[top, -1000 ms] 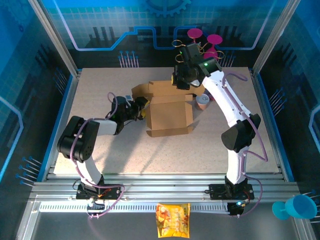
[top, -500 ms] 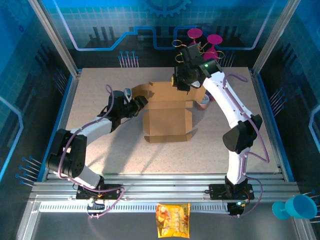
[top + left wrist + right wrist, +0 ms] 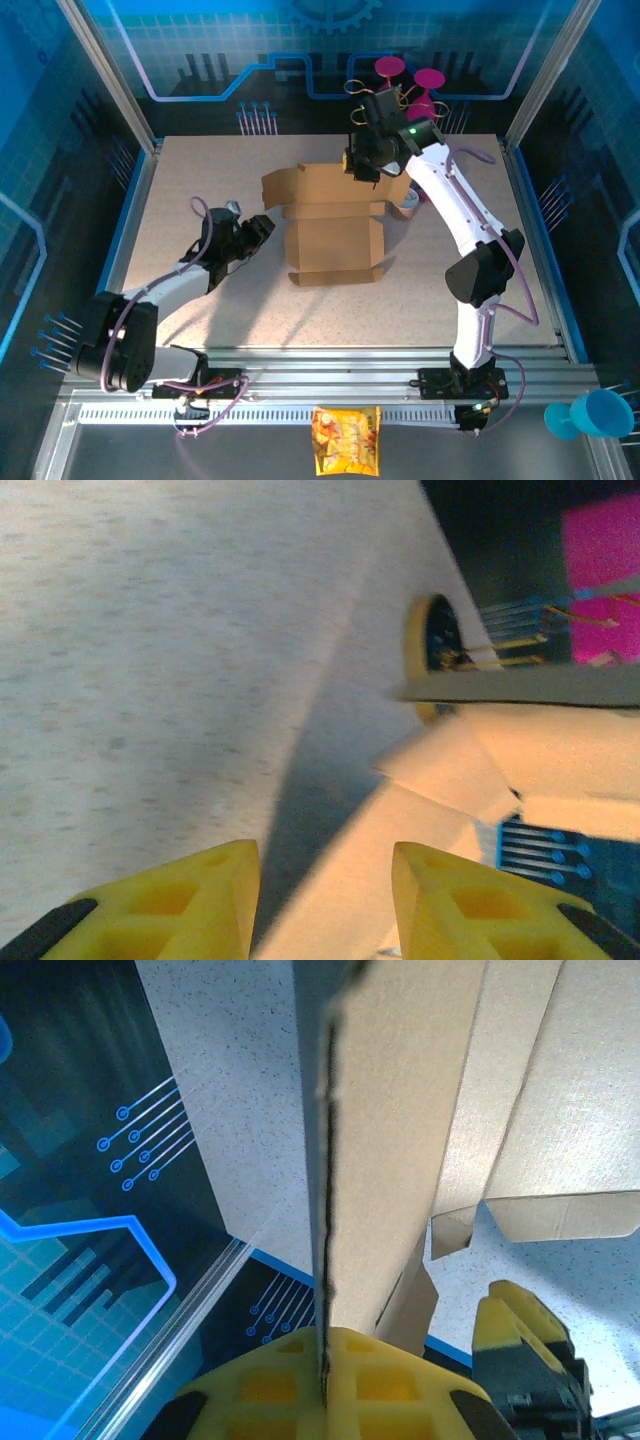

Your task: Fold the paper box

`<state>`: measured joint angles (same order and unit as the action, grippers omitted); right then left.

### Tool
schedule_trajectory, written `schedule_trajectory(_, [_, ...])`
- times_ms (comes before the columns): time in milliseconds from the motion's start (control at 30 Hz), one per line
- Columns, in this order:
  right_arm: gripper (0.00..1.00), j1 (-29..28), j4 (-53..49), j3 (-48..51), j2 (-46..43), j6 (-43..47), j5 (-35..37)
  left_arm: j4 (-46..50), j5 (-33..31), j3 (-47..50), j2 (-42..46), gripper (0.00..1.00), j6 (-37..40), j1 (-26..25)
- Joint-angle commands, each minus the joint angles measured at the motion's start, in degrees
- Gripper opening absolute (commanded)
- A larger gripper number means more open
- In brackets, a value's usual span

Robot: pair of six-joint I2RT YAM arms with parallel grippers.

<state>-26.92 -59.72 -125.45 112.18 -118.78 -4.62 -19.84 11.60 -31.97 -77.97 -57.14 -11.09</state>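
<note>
Paper box [image 3: 335,225] cardboard, plain brown and corrugated, is pinched by your right fingers [image 3: 300,1385]. They are clenched on a thin upright panel whose raw fluted edge runs straight down into the yellow, waffle-ribbed pads. In the top view that grip sits at the box's 12 o'clock edge and holds the back panel up. The flat rectangular base lies on the desk [image 3: 200,180] just past centre, with small tabs jutting at its 6 o'clock corners and a side flap splayed toward 10 o'clock. Your left fingers [image 3: 180,900] are parted with nothing between them. They sit low over the speckled beige desk on the box's 9 o'clock side, near its edge but not touching it.
</note>
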Motion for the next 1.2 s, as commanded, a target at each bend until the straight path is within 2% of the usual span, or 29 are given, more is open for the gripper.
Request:
schedule_trajectory(0, [0.0,0.4,-0.1,-0.7,-0.6,-3.8,-0.4,-9.1,1.6,2.0,-5.1,0.4,-8.7,2.1])
schedule_trajectory(133, [0.0,0.4,0.3,-0.5,-0.4,-3.9,-0.7,-23.6,3.0,2.0,-13.3,0.35,-18.1,2.7])
schedule_trajectory(300, [0.0,0.4,0.5,0.1,-0.5,-3.9,-0.7,-33.4,3.5,-0.6,-21.3,0.1,-28.3,2.7])
schedule_trajectory(400, [0.0,0.4,0.8,0.2,-0.4,-4.0,-0.7,-39.8,2.8,-0.5,-24.1,0.05,-32.8,2.6])
schedule_trajectory(500, [0.0,0.4,0.9,0.1,-0.3,-4.0,-0.7,-42.2,3.0,-1.0,-24.8,0.0,-34.0,2.3])
schedule_trajectory(733, [0.0,0.4,1.3,0.1,0.3,-4.2,-0.9,-47.4,2.9,-1.8,-26.0,0.0,-36.6,-0.1])
schedule_trajectory(1000, [0.0,0.4,1.8,0.3,0.4,-4.2,-1.2,-48.3,2.3,-1.0,-25.2,0.0,-37.1,-1.8])
schedule_trajectory(1100, [0.0,0.3,2.1,0.7,0.4,-4.3,-1.3,-46.6,1.9,-1.3,-23.5,0.0,-35.7,-2.3])
schedule_trajectory(1167, [0.0,0.3,2.4,1.1,0.2,-4.4,-1.2,-41.8,1.1,-1.3,-20.5,0.0,-33.4,-3.0])
